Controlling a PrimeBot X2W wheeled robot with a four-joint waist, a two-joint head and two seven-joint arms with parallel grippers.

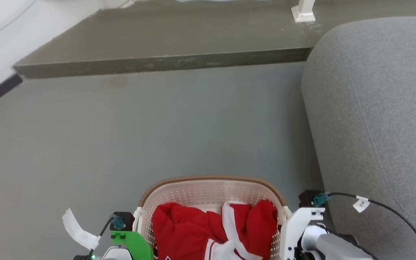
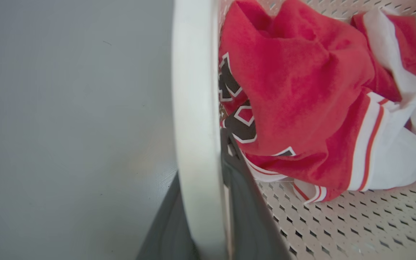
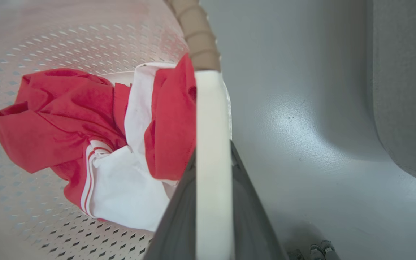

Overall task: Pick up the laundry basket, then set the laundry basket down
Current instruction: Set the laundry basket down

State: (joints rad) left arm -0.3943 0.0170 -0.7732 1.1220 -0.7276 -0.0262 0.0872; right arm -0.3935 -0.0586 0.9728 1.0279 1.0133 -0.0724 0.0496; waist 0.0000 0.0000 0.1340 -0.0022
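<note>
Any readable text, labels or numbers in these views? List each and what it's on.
White cable tag, by the grey sofa: handwritten mark, perhaps "2K", too small to be sure.
Red garment in the laundry basket: black white-edged letters, folded over, unreadable.
No other text.

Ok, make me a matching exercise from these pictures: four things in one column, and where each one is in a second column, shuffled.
Column one
1. laundry basket
2. red and white garment
3. grey sofa
4. raised step

Column two
a. along the right side of the head view
b. clamped at its white side handles by the left gripper and the right gripper
c. across the top of the head view
d. crumpled inside the basket

Pairs: 1-b, 2-d, 3-a, 4-c
</note>
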